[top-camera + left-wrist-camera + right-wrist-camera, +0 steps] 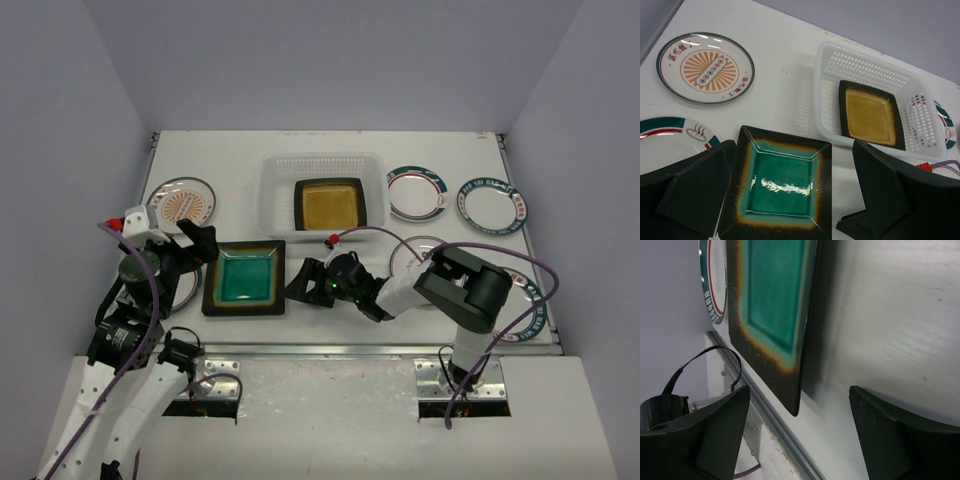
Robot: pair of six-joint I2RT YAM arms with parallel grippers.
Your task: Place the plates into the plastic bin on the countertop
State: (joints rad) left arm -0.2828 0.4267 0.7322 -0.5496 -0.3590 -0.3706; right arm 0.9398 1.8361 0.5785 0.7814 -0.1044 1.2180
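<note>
Amber-glazed square plate with a dark rim (330, 203) is sitting flat inside the translucent white perforated plastic bin (272, 200), which is at the far middle of the flat white counter (240, 165). The matching teal-glazed square plate with a dark rim (245, 278) is out on the counter, near side, just left of centre.

Left end effector (794, 165) is released, with the fingers spread wide and nothing between them. It hangs above the left side of the teal plate. Right end effector (303, 283) is also spread open and empty. It's down low at the counter, right at the teal plate's right edge. From the right wrist camera the plate's rim lines up with the gap between the fingers, and neither finger touches it.

Writing-wise, the round white plate with the orange sunburst print (705, 67) at far left has red Chinese-style characters around the rim, which I can't read. Nearer on the left, the round white plate with green and red rim bands (675, 137) has a little steaming-bowl logo and sits partly under the left arm.

On the far right are a round white plate with a red and green rim (416, 192) and a round white plate with a dark teal rim (491, 204). The second one has lettering round it, too small to read. Another round white plate (415, 250) sits mostly hidden under the right arm.
</note>
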